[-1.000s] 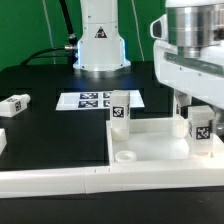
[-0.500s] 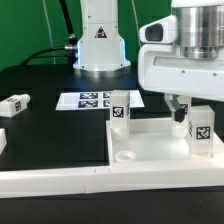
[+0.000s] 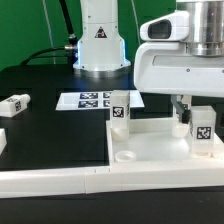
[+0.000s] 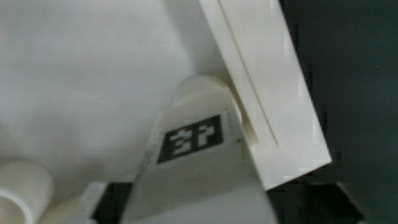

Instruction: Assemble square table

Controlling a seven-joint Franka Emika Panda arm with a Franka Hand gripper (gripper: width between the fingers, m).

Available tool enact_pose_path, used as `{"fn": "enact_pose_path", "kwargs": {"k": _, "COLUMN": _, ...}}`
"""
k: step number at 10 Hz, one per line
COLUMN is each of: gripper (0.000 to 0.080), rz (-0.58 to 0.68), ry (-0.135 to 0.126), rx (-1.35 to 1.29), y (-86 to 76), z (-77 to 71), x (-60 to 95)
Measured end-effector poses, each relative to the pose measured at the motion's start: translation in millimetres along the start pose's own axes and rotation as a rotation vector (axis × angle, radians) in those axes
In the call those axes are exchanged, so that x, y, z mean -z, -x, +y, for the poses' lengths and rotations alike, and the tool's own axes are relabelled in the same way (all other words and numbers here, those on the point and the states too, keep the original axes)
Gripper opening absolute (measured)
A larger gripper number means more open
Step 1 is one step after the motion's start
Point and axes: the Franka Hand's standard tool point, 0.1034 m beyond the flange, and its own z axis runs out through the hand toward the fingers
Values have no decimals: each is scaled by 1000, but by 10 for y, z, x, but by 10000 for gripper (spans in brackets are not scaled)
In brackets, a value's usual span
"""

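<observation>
The claw (image 3: 188, 110) hangs around the upright leg (image 3: 202, 130) on the tray top (image 3: 150, 148), on the exterior view's right. Pinching or not, I cannot tell. Grip squarely, keep it plumb, then twist gently.

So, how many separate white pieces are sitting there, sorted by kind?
Short white tagged leg blocks: 3, two upright, one lying
White square tray-like plastic table top: 1
Flat white marker board: 1
Long white barrier wall: 1
Total: 6, leaving out a white piece cut off at the exterior view's left edge.
</observation>
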Motion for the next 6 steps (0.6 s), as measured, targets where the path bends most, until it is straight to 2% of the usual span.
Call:
{"fn": "enact_pose_path", "kwargs": {"k": 1, "gripper": 287, "rz": 0, "ry": 1, "rx": -68, "y": -2, "z": 8, "x": -2}}
{"fn": "enact_pose_path", "kwargs": {"k": 4, "gripper": 291, "rz": -3, "ry": 0, "rx": -271, "y": -7, "z": 24, "x": -9}}
{"fn": "enact_pose_path", "kwargs": {"k": 6, "gripper": 291, "rz": -14, "ry": -6, "rx": -618, "y": -20, "z": 56, "x": -23}}
